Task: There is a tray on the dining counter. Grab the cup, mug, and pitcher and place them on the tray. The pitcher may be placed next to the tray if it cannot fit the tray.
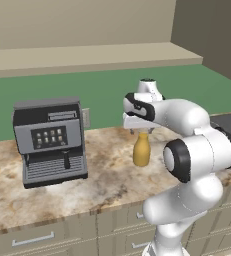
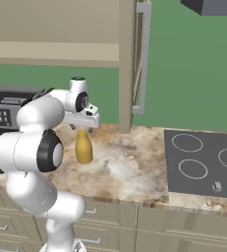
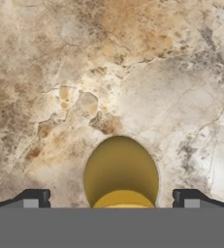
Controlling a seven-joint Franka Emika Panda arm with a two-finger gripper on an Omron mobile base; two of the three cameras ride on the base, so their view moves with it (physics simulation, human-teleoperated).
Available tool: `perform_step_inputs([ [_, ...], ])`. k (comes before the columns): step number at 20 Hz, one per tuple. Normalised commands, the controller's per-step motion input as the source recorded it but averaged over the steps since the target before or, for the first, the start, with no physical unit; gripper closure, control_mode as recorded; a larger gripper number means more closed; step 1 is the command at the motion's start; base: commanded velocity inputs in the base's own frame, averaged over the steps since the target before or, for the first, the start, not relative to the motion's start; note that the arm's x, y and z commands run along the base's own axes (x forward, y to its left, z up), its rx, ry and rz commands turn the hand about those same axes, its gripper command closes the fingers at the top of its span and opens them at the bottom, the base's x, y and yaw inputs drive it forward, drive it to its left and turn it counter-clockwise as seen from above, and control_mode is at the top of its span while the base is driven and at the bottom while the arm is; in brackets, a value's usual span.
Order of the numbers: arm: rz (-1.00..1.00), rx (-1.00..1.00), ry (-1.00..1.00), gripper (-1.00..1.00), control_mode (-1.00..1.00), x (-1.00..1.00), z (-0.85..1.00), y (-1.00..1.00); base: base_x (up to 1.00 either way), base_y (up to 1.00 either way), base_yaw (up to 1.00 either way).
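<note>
I see the pitcher (image 1: 141, 150) upright on the marbled counter (image 1: 102, 175), directly beneath my claw (image 3: 111, 198). The claw is released, a fingertip (image 3: 36, 198) on either side of the pitcher's neck, apart from it.

Even, soft light; sharp, no glare.

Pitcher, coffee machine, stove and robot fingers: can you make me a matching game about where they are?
Things:
1. pitcher
2. coffee machine
3. stove
4. fingers

Places or states:
A. flat in the counter, off to the arm's right
B. spread apart, one on each side of the yellow neck, not touching it
C. standing upright on the counter right under the hand
D. on the counter by the green wall, to the arm's left

Pairs: 1-C, 2-D, 3-A, 4-B
</note>
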Motion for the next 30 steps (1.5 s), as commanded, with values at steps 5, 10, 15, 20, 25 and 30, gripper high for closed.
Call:
perform_step_inputs([
  [5,0.00,0.00,0.00,-1.00,-1.00,0.00,-0.14,0.00,0.00,0.00,0.00],
  [10,0.00,0.00,0.00,-1.00,-1.00,0.00,-0.19,0.00,0.00,0.00,0.00],
  [15,0.00,0.00,0.00,-1.00,-1.00,0.00,0.00,0.00,0.00,0.00,0.00],
  [20,0.00,0.00,0.00,-1.00,-1.00,0.00,0.00,0.00,0.00,0.00,0.00],
  [25,0.00,0.00,0.00,1.00,-1.00,0.00,0.00,0.00,0.00,0.00,0.00],
  [30,0.00,0.00,0.00,1.00,-1.00,0.00,0.00,0.00,0.00,0.00,0.00],
])
